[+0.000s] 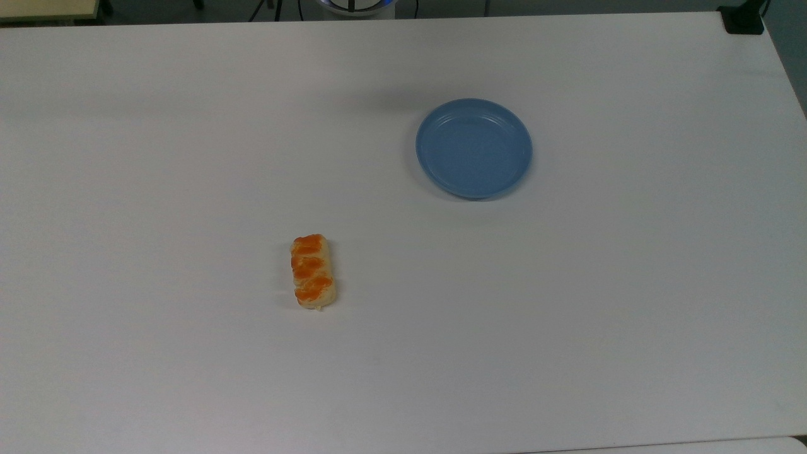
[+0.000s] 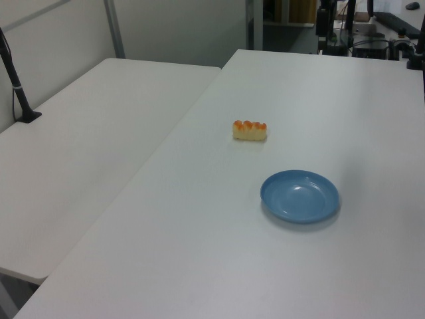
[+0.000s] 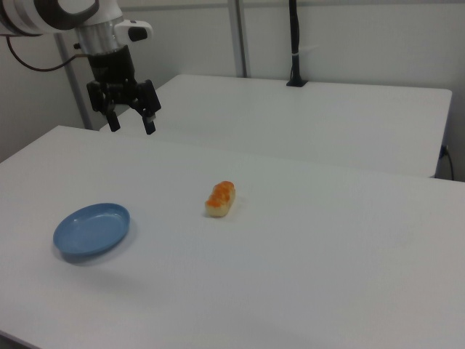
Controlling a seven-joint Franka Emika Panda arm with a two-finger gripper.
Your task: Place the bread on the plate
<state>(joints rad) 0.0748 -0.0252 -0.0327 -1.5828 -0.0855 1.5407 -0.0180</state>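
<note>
1. The bread (image 1: 313, 272) lies flat on the white table (image 1: 630, 315), glazed side up. In the top view it sits left of centre and toward the near edge, its long axis running near to far.
2. The plate (image 1: 473, 148) stands empty, well apart from the bread; in the top view it is to the right and farther away, in the right view it is at the left with the roll to its right.
3. As far as the task goes, nothing is done yet: the bread is untouched on the table and no part of it is on the plate. The reach, the grasp, the carry and the set-down all remain.
4. The gripper (image 3: 131, 120) hangs high above the table at the far left of the right view, above and beyond the plate and well clear of the bread. Its fingers (image 3: 150, 121) point downward, spread apart, with nothing between them.
5. The arm's white wrist reaches in from the right view's upper left corner.
</note>
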